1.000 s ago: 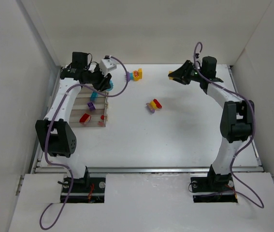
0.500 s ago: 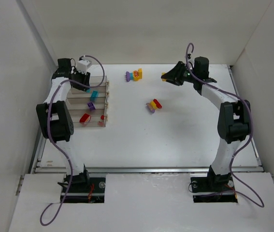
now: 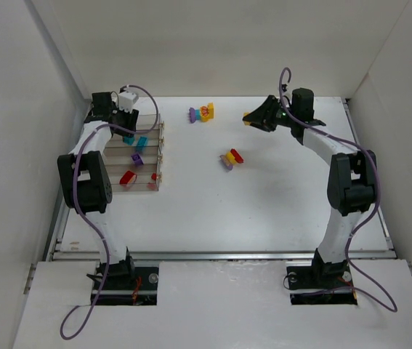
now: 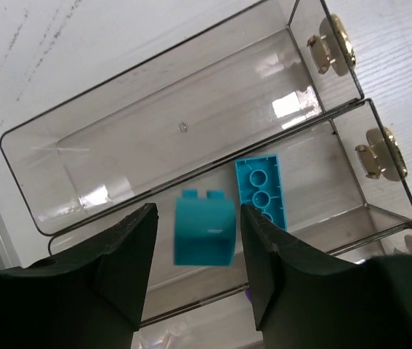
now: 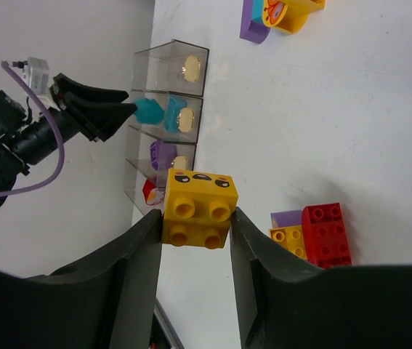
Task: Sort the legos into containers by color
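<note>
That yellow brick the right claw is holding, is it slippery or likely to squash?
Probably stiff: the yellow brick shows square, undented edges in the right gripper. Its glossy plastic may be slippery, though flat sides give a fair hold. Set down, it likely sits flat, not rolling.

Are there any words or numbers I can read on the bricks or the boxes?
None: no words or numbers can be read.
Yellow brick in the right fingers: only a printed face.
Yellow piece farther off: an orange print, too blurred to read.
Gold discs on the clear containers: no writing shows.
</note>
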